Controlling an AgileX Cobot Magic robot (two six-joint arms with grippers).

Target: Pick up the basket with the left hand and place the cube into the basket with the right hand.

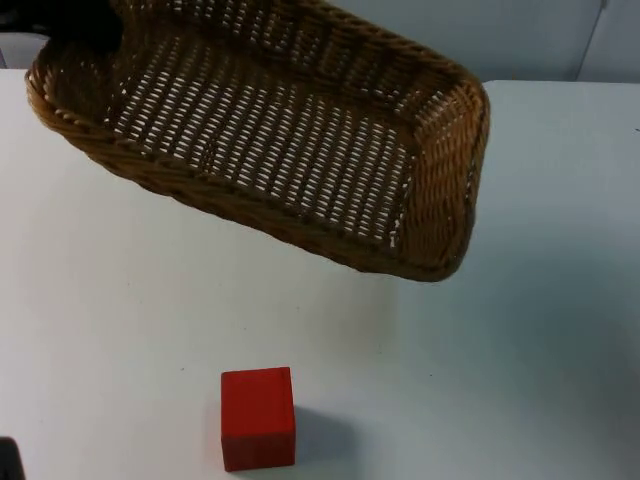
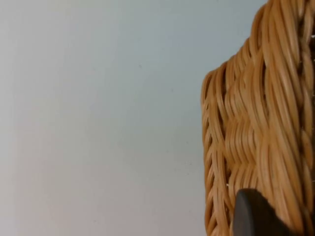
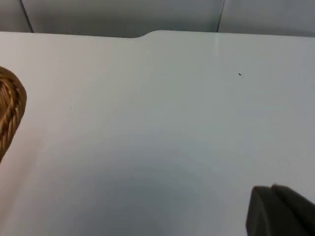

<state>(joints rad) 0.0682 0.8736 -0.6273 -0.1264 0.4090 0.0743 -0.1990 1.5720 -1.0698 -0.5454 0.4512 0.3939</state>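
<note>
the basket (image 1: 270,140) hangs tilted above the white bench (image 1: 540,330), lifted clear, its shadow falling on the surface beneath. it is a shallow rectangular tray of brown wicker with rounded corners, an open lattice floor and a thick braided rim; it looks light and fairly stiff, and the rope-like rim gives a good hold. the left gripper (image 2: 256,216) is at the basket's wall near the far left corner, a black fingertip pressed on the weave (image 2: 256,123), so its jaws appear clamped on the rim.

the cube (image 1: 257,417) sits on the bench near the front edge, well apart from the basket and in front of it. it is plain red, square-edged and smooth-faced, probably wood or foam: light, rigid, a little slippery, best pinched across two opposite flat sides.

the right gripper (image 3: 280,211) waits over bare bench, with the basket's edge (image 3: 10,113) off to one side; whether its jaws are wide or narrow i cannot tell.
</note>
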